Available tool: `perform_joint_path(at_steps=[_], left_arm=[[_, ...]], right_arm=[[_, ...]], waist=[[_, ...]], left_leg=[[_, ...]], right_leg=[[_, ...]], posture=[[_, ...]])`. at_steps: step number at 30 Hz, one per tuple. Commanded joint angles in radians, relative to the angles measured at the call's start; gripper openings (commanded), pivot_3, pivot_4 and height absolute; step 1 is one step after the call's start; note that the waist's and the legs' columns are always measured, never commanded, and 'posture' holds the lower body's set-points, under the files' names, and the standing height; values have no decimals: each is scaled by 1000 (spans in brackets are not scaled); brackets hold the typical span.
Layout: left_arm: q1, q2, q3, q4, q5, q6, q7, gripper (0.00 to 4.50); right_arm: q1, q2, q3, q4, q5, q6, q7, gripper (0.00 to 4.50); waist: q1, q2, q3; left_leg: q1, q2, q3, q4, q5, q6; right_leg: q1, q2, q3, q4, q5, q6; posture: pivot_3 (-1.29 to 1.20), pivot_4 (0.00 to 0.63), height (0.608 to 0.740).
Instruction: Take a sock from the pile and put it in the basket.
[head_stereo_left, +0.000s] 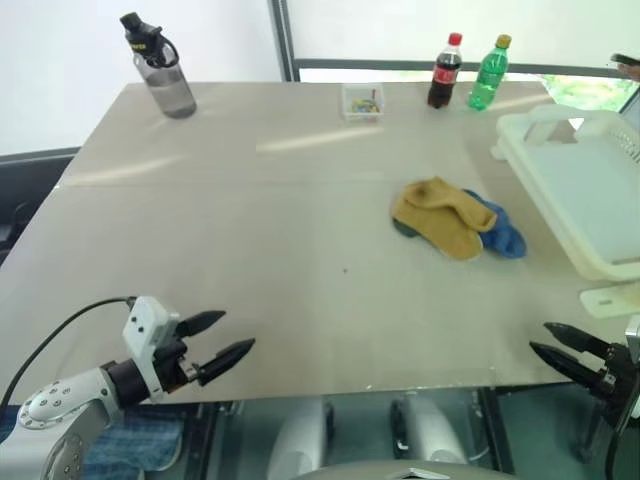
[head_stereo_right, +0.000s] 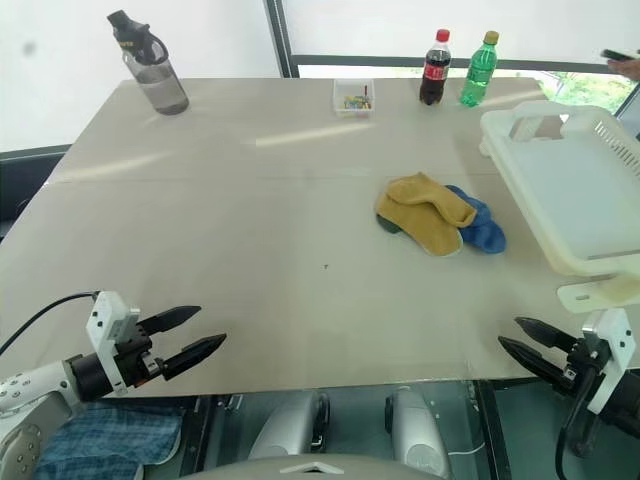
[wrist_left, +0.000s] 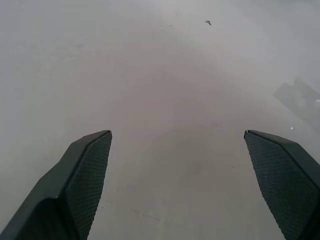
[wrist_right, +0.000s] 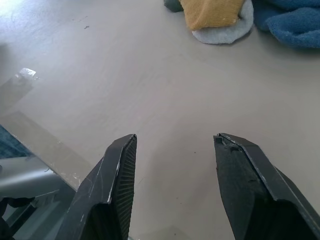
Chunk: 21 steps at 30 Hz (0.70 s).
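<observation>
Socks are sitting in the pile (head_stereo_left: 455, 228) mid-table, right beside the basket (head_stereo_left: 590, 190) at the right edge. Both claws are hanging empty over the near edge: left gripper (head_stereo_left: 228, 339) spread wide, right gripper (head_stereo_right: 524, 343) parted partway. Biggest risk I'm seeing: the pinch is grabbing several tangled socks together, or the reach is bumping the basket rim.
</observation>
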Motion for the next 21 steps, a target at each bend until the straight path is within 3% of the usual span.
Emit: perform_joint_path(at_steps=[1,21], left_arm=[[2,10,44,-33,-33,-1,-8,4500],[-39,40,31,-25,-56,-2,-24,4500]], right_arm=[[-8,-17,-33,16,7,-32,26,2486],[-32,-20,-29,55,-9,-99,36,2486]], waist=[[0,0,0],[0,0,0]], left_leg=[[0,0,0,0,0,0],[0,0,0,0,0,0]], right_leg=[[0,0,0,0,0,0],[0,1,0,0,0,0]], posture=[[0,150,740],[0,150,740]])
